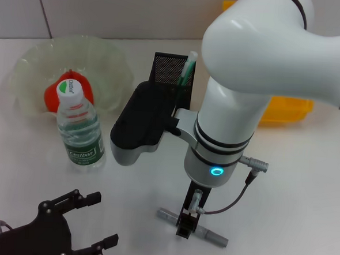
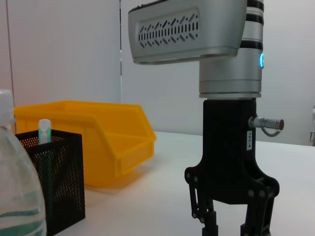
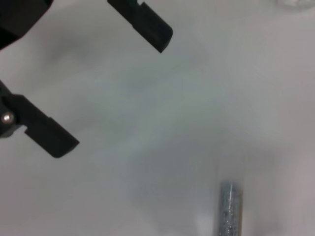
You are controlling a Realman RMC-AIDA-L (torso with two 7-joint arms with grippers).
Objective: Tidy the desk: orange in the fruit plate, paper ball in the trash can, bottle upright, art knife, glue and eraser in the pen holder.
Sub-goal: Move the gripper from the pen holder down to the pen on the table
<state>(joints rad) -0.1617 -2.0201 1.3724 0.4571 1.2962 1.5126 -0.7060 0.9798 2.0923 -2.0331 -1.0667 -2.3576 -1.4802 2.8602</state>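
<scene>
Bare desk (image 1: 304, 193) right of the bottle (image 1: 80, 130)

The bottle (image 1: 80, 129) carries print on its white cap and a brand word on its green label that seems to read "Cestbon". A small white sticker (image 2: 249, 139) on the black wrist housing bears digits, too small to read.
</scene>
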